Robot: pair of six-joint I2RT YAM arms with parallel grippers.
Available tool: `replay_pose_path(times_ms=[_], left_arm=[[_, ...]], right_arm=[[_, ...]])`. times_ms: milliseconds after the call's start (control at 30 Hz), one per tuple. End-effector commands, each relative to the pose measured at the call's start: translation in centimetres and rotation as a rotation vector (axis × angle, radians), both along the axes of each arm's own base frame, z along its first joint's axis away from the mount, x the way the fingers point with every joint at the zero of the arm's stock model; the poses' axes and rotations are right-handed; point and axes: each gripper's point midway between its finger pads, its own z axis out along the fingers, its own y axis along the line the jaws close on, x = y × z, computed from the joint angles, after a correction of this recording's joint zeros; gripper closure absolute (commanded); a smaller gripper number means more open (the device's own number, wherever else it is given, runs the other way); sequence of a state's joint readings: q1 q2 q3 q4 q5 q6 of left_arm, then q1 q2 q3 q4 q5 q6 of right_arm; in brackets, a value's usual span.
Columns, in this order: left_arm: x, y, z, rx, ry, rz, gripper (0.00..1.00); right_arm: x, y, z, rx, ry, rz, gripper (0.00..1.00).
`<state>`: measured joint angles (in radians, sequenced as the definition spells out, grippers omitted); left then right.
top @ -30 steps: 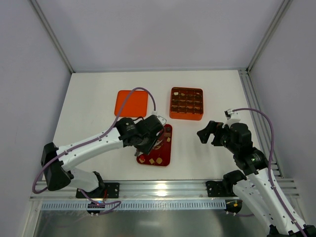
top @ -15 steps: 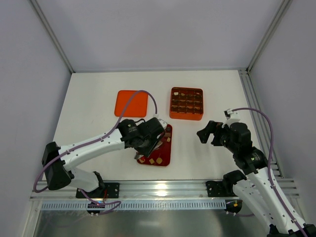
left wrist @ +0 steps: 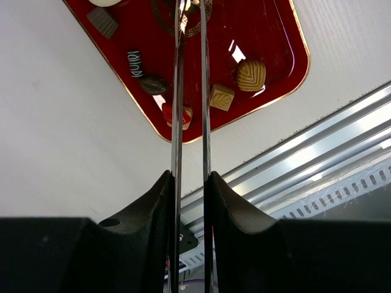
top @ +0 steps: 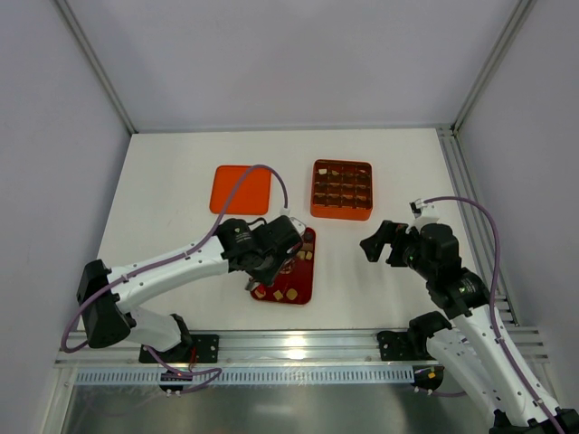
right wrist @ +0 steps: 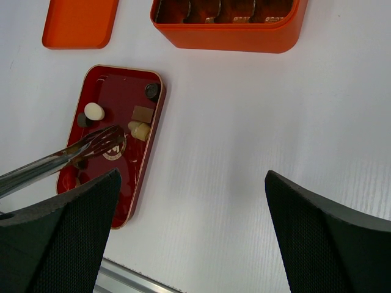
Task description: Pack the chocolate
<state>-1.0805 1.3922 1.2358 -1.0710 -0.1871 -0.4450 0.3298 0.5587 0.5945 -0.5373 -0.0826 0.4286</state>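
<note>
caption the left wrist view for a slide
Left gripper holding metal tongs over the red tray of chocolates.

White table (top: 181, 181); tray (top: 304, 282), box (top: 342, 190), lid (top: 249, 194)

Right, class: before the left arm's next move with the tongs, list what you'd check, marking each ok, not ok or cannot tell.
1. Left gripper clamped on the metal tongs: ok.
2. Tong tips over the dark red tray: ok.
3. Chocolates left in the tray: ok. One caught between the tips: cannot tell, since the tips sit at the edge of the left wrist view.
4. Orange lid off the orange grid box, lying apart to its left: ok.
5. Free cells in the box: ok, most look empty.
6. Right gripper open, away from the tray: ok.
</note>
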Motion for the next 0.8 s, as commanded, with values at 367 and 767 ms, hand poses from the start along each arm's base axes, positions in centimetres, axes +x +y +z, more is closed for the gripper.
replay_pose_path(times_ms=[367,767], left_arm=[[1.2,-1.7,1.7,-0.052,-0.052,-0.001,0.57],[2.1,-3.0,1.8,-0.065,-0.071,-0.007,0.57]], right_arm=[[0.6,0.4,1.3,0.031,-0.045,0.002,0.00],[0.4,0.2,1.2,0.026,-0.050,0.000,0.00]])
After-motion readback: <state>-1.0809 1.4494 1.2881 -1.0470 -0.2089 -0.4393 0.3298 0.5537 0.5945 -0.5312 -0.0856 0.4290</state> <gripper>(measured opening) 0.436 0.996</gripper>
